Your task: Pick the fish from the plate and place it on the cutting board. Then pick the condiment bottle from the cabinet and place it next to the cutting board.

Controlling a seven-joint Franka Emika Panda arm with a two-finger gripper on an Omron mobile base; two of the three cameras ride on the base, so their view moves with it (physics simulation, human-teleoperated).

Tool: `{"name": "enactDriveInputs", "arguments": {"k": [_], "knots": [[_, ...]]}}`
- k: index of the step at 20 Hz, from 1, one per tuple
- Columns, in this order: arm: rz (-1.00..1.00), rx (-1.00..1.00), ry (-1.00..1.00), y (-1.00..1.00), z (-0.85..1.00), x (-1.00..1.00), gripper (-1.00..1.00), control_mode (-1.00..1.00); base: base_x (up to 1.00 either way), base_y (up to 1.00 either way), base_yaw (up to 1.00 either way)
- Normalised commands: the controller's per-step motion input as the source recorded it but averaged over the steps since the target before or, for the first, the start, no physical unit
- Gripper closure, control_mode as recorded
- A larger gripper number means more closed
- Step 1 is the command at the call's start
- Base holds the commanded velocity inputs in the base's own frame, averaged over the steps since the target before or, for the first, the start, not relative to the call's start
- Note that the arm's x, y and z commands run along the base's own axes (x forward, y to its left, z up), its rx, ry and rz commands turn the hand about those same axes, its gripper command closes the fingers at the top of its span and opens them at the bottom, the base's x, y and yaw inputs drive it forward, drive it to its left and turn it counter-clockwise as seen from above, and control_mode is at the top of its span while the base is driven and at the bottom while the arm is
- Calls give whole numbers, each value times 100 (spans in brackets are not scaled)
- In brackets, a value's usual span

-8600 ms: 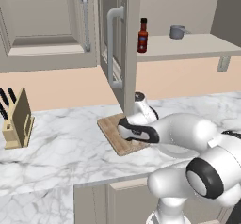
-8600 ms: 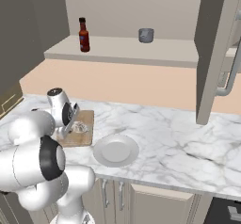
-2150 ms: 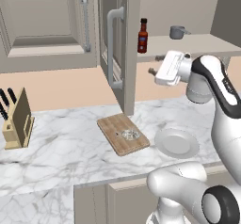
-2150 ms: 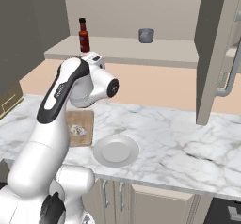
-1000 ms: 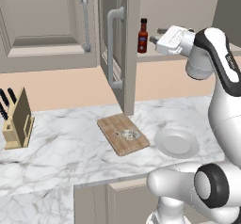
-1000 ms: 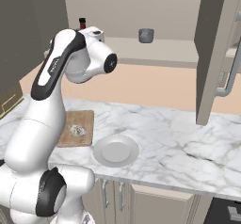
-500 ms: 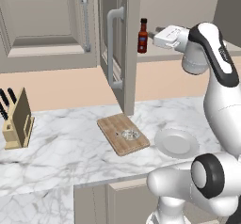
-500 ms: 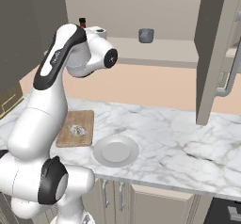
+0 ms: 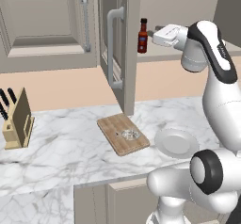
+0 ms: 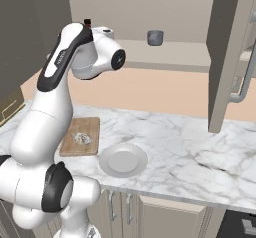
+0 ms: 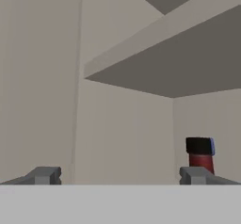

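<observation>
The dark-red condiment bottle (image 9: 142, 36) with a black cap stands on the cabinet shelf (image 9: 162, 56). My gripper (image 9: 152, 36) hovers just right of it at shelf height, open and holding nothing. In the hand view the gripper (image 11: 120, 176) spreads wide, and the bottle's cap and neck (image 11: 200, 153) rise just behind the right fingertip (image 11: 194, 173), off to one side of the gap. Down on the counter, the small silvery fish (image 9: 128, 134) lies on the wooden cutting board (image 9: 113, 126). The white plate (image 9: 175, 142) beside the board is bare.
The open cabinet door (image 9: 126, 53) with its grey bar handle (image 9: 112, 49) hangs left of the bottle. A small grey pot (image 10: 155, 37) sits further along the shelf. A knife block (image 9: 16, 123) stands at the counter's left. Another open door (image 10: 227, 57) hangs on the right.
Over the last second the hand has risen slightly and drawn a little closer to the bottle at shelf height. The jaws have stayed open. Fish, board and plate have not moved.
</observation>
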Motion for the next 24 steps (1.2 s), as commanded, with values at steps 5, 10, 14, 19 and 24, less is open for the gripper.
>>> {"name": "enactDriveInputs", "arguments": {"k": [5,10,14,19,24], "knots": [[0,0,0,0,0,21,-100,-100,0,0,0],[0,0,0,0,-2,21,-100,-100,0,0,0],[0,0,1,0,-11,21,-100,-100,0,0,0],[0,0,2,0,-7,23,-100,-100,0,0,0],[0,0,1,0,0,28,-100,-100,0,0,0]]}}
